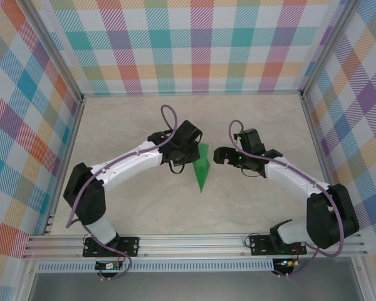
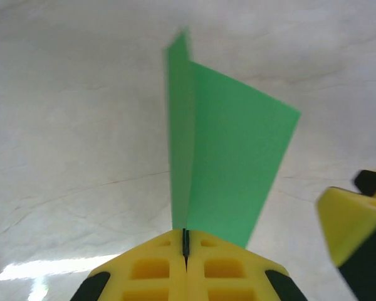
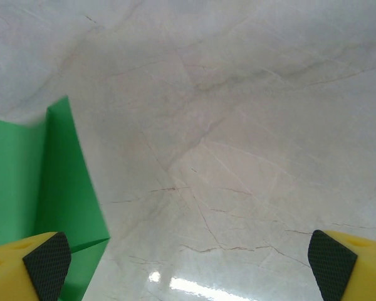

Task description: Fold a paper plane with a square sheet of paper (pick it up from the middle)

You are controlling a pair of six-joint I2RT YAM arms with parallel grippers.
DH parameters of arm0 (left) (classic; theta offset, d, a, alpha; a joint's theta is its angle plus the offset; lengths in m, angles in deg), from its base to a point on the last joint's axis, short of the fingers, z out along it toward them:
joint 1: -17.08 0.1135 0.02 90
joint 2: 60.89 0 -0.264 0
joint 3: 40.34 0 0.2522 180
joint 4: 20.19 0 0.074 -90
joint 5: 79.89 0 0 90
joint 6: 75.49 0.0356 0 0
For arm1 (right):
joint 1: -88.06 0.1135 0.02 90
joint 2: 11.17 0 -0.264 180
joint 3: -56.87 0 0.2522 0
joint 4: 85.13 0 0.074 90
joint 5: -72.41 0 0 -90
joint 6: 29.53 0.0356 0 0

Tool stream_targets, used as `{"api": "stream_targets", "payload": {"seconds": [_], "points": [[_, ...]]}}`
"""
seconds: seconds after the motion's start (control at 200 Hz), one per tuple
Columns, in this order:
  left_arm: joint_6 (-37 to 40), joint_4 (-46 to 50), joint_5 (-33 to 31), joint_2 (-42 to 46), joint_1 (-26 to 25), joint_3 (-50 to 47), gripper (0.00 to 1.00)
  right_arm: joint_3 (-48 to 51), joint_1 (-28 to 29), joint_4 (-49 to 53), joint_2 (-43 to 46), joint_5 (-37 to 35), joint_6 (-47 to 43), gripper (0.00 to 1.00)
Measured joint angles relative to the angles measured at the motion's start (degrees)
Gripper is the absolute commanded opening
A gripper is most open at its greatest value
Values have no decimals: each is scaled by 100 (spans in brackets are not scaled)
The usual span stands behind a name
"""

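Paper plane [image 1: 202, 168]: green, folded to a narrow dart, held in the air above mid-table by the left gripper, tip toward the near edge, wide end toward the far edge. In the left wrist view it is held on its edge, two layers rising from one crease [image 2: 232, 169].

We read the step as gripping the body crease in the air before the wing fold. To do it well, keep the pinch square on the crease and near mid-length. Hold it straight so the thin layers don't twist or slip.

Left fingers [image 2: 191, 257]: pressed together, pinching the paper at its lower folded edge.

Right fingers [image 1: 220, 155]: spread wide, holding nothing, just beside the plane's right side. One pad [image 3: 47, 257] overlaps the green in the right wrist view; we can't tell if it touches.
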Motion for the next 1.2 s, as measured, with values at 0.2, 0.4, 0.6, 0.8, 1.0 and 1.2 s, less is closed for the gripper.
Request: {"api": "stream_targets", "payload": {"seconds": [0.2, 0.4, 0.6, 0.8, 1.0, 1.2], "points": [[107, -1132, 651, 120, 181, -925, 0, 2, 0, -15, 57, 503, -44, 97], [-83, -2199, 933, 98, 293, -1947, 0, 2, 155, -96, -44, 791, 24, 82], [-417, -2747, 807, 94, 365, -2763, 0, 17, 686, -173, -297, 846, 212, 69], [-590, -2889, 715, 199, 376, -3134, 0, -44, 1464, -98, -850, 763, 334, 61], [-610, -3003, 717, 254, 396, -3206, 0, -210, 1840, -4, -1303, 743, 348, 62], [-610, -3029, 717, 260, 396, -3206, 0, -271, 1904, 24, -1309, 734, 323, 50]]}}
